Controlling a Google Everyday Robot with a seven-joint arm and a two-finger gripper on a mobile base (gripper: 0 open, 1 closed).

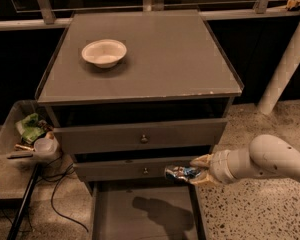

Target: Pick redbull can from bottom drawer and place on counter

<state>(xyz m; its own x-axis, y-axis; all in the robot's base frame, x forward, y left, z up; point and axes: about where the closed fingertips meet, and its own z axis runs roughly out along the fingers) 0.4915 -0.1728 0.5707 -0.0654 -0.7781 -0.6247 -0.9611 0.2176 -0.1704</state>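
My gripper (194,172) comes in from the right and is shut on the redbull can (181,172), a small blue and silver can held lying sideways. It hangs above the open bottom drawer (140,214), in front of the lower knobbed drawer, and casts a shadow on the drawer's bare grey floor. The counter (160,59) is the grey cabinet top above and behind the gripper.
A white bowl (104,52) sits on the counter's back left. Two knobbed drawers (142,140) are closed above the bottom one. A clear bin of clutter (25,134) and cables stand at the left. A white pole (285,64) leans at the right.
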